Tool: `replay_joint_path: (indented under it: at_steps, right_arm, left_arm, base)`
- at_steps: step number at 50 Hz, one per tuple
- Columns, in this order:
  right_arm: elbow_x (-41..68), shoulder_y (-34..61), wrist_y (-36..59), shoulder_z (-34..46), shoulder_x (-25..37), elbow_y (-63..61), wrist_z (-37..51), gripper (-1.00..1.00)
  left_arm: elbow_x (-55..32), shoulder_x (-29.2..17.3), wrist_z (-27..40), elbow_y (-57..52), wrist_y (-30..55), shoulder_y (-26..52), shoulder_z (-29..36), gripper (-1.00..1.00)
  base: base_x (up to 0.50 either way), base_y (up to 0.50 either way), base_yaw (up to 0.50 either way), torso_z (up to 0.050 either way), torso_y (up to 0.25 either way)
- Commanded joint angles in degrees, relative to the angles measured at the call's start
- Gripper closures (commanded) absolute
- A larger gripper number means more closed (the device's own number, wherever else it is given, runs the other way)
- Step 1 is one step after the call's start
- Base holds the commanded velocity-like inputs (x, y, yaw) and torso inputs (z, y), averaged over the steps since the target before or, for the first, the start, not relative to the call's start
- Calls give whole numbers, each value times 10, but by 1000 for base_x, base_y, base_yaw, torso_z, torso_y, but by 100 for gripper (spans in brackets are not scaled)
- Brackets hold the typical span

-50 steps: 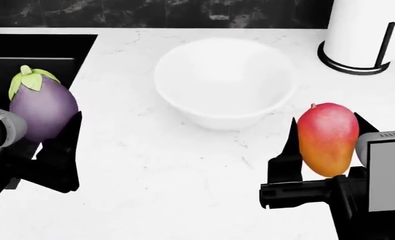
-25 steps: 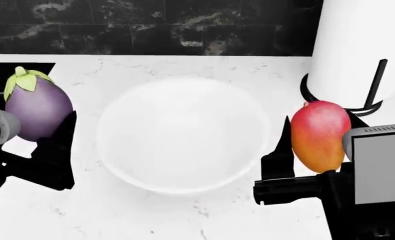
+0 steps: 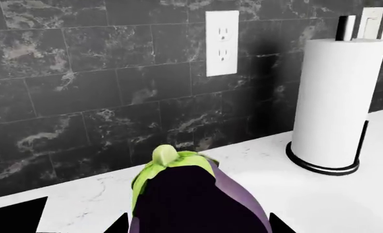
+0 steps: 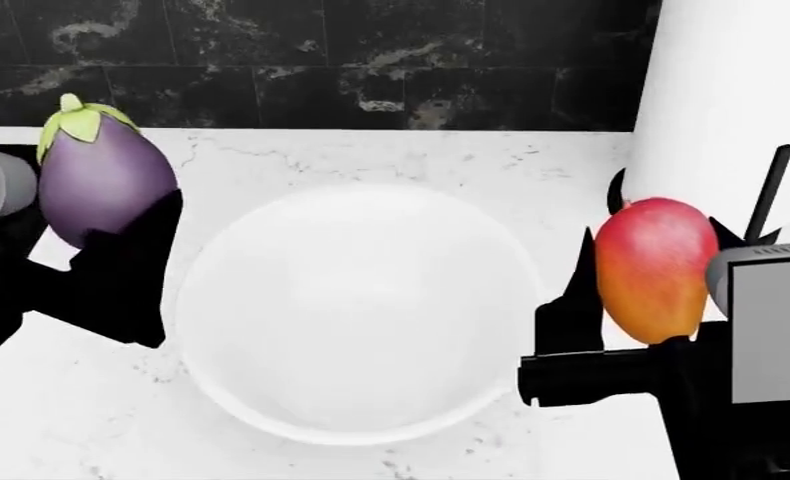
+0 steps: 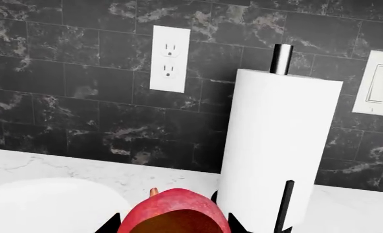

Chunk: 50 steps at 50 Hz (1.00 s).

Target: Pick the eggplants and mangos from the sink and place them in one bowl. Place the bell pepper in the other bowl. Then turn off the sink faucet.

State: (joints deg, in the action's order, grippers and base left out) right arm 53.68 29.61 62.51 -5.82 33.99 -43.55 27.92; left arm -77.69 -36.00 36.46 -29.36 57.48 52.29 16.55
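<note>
**Eggplant and mango held up on either side of the bowl**

Over on the left, the left gripper (image 4: pixel 108 235) is clamped on the eggplant (image 4: pixel 104 185), black fingers hugging its lower half. The purple fruit sits upright, green cap on top, raised above the white marble counter (image 4: pixel 62 420) just beside the bowl's left rim. From the left wrist camera the eggplant (image 3: pixel 195 194) fills the near foreground, cap pointing at the dark marbled tile wall (image 3: pixel 81 87).

Centre stage, the white bowl (image 4: pixel 355 310) sits on the counter, wide open between the two arms, nothing visible inside it.

Across to the right, the right gripper (image 4: pixel 649 300) is closed around the mango (image 4: pixel 655 270), which stands on end, red blush up top fading to orange below, held just off the bowl's right rim. The right wrist camera catches only the mango's red crown (image 5: pixel 172 216) between the finger tips.

Far right, behind the mango, the paper towel roll (image 4: pixel 735 110) stands on its black holder, close to the wall. A white outlet (image 5: pixel 169 58) and a light switch (image 5: pixel 379 83) are mounted on the tiles.
</note>
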Motion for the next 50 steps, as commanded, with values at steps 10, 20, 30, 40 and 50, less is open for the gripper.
replay_joint_path:
  at_steps: [10,20,30,40,50]
  right_arm:
    - [59,6,47,-38,9,-15,27,100]
    - [58,2,42,-36,13,-8,24,100]
    - [61,-16,34,-53,17,-28,36,100]
    - [53,-46,18,-62,15,-36,36,100]
    - [38,-58,1,-55,14,-27,26,100]
  left_arm:
    - [-164,130,1,201,149,244,138,100]
    - [-227,204,24,321,198,311,199,100]
    - [-228,225,34,403,205,325,240,100]
    - [-177,245,-6,487,191,344,273,100]
    - [-150,260,-25,532,177,340,295,100]
  base:
    - [0,0,0,1,0]
    - [0,0,0,0,1]
    - [0,0,0,0,0]
    - [0,0,0,0,1]
    - [0,0,0,0,1]
